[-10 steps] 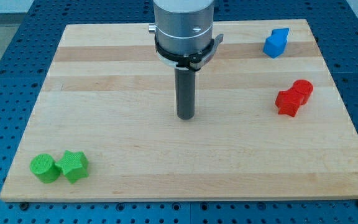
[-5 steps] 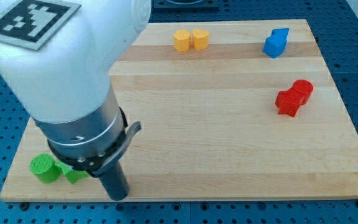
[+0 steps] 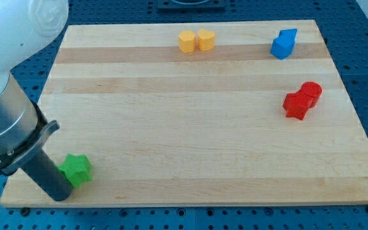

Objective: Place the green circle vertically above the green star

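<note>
The matte green star (image 3: 76, 169) sits at the lower left of the pale wooden board (image 3: 190, 121); the dark rod's tip (image 3: 60, 195), gripperless, touches its left edge.

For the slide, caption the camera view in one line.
My tip at the board's lower-left corner, beside the green star; green circle hidden.

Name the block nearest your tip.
The green star. It sits right beside my tip at the board's bottom-left corner, while the yellow blocks, blue block and red blocks lie far off toward the top and right.
</note>
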Controlling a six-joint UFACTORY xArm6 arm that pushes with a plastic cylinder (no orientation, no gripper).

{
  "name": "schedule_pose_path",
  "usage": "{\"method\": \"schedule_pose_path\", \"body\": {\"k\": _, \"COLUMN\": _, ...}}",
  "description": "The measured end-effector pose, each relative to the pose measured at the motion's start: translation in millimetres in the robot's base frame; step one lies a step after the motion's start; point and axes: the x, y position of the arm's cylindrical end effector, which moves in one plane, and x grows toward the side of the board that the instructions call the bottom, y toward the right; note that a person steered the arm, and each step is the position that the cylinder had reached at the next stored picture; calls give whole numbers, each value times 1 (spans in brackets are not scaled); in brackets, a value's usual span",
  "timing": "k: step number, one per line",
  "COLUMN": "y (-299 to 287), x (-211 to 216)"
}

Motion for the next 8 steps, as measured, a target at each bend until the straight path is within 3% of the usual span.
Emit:
{"method": "schedule_pose_path", "body": {"k": 3, "y": -29, "x": 8}}
{"method": "schedule_pose_path", "body": {"k": 8, "y": -39, "x": -99}}
